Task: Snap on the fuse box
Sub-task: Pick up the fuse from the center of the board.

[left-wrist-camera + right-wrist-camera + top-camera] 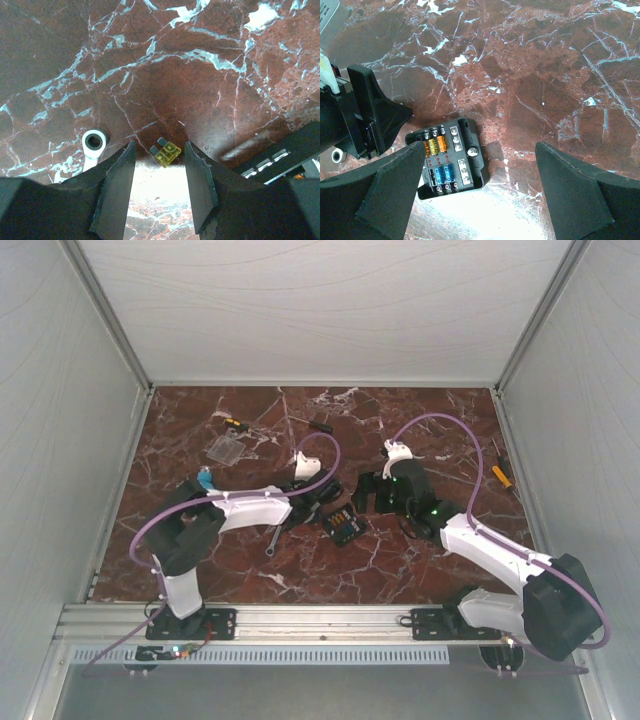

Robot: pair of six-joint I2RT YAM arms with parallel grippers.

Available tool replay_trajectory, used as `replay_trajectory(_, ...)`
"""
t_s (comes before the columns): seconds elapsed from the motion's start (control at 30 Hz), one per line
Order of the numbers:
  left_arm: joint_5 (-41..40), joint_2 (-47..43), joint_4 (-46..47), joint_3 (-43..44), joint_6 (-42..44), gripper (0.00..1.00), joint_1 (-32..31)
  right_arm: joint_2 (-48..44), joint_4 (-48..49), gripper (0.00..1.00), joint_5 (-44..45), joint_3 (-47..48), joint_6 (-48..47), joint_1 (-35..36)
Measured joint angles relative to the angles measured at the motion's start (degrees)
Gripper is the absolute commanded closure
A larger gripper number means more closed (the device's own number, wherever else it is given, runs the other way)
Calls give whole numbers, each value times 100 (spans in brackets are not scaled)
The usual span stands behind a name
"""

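Note:
The fuse box (342, 527) is a small black box, lid off, lying on the marble mid-table with orange, yellow and blue fuses showing inside (449, 158). Its edge shows at the right of the left wrist view (280, 159). My left gripper (310, 506) is open just left of the box. A loose yellow fuse (167, 153) lies on the table between its fingertips (159, 150). My right gripper (373, 494) is wide open and empty, above and just right of the box (479, 150). The flat clear cover (230, 448) lies far left at the back.
A small silver wrench (272, 538) lies left of the box, its ring end (93, 142) beside my left finger. Small loose parts lie at the back (233, 423) (322, 425), and an orange-tipped tool (500, 476) lies by the right wall. White walls enclose the table.

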Motion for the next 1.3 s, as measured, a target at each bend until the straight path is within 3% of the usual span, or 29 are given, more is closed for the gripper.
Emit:
replay_trajectory(0.63,-94,-522,-315,-551,-605,57,-59,55,37,9,-122,0,-2,0)
replay_trajectory(1.0,1005,-717,363,-778,-564,60,234,57,37,9,-125,0,-2,0)
replay_trajectory(1.3,1202,-385,647,-463,-505,61,234,59,37,8,-125,0,-2,0)
